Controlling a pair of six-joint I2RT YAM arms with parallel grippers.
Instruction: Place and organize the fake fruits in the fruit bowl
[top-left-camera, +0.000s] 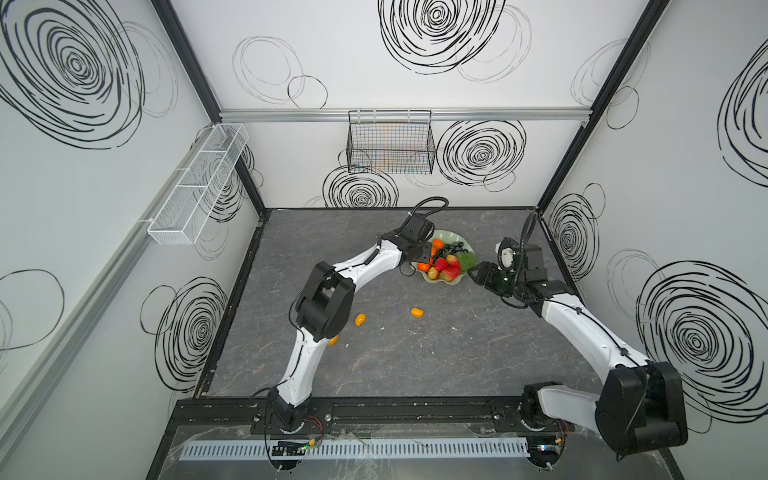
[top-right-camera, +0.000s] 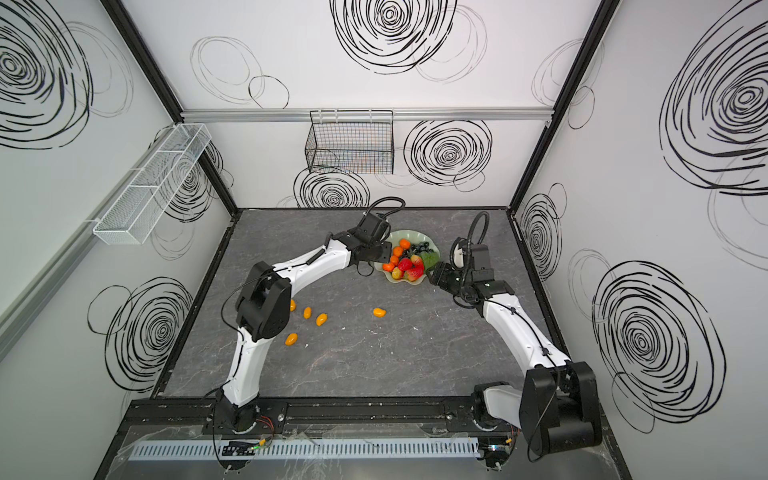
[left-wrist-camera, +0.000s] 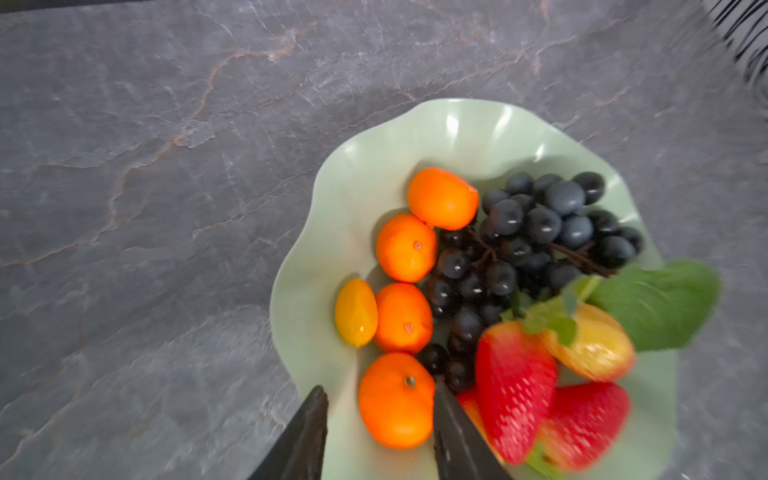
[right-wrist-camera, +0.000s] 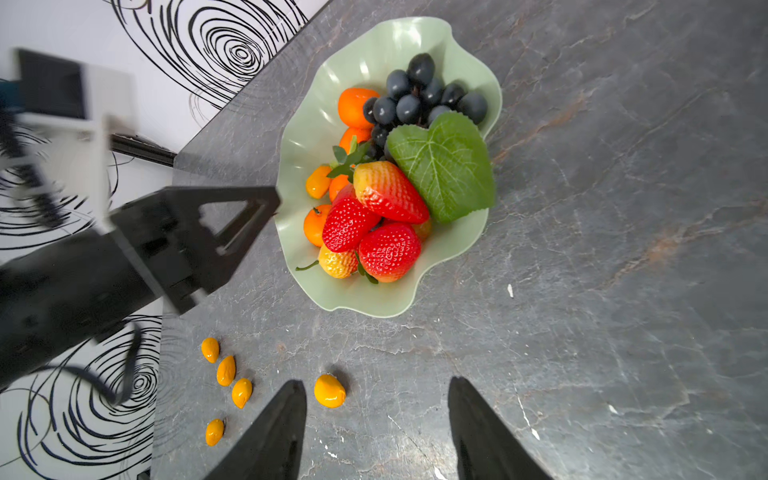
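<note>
Glossy, perhaps plastic fruit bowl (right-wrist-camera: 316, 124)

Top cams overhead, wrist cams close, all share bowl (left-wrist-camera: 457, 137).

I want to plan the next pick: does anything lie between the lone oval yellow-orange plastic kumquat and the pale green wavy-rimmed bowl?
Nothing visible does. The lone oval yellow-orange kumquat rests on bare grey marbled tabletop, and only that surface lies between it and the pale green wavy-rimmed bowl.

Grey marbled table (top-right-camera: 374, 365), fruit bowl (right-wrist-camera: 307, 137), kumquats (right-wrist-camera: 329, 390) (five loose)
</note>
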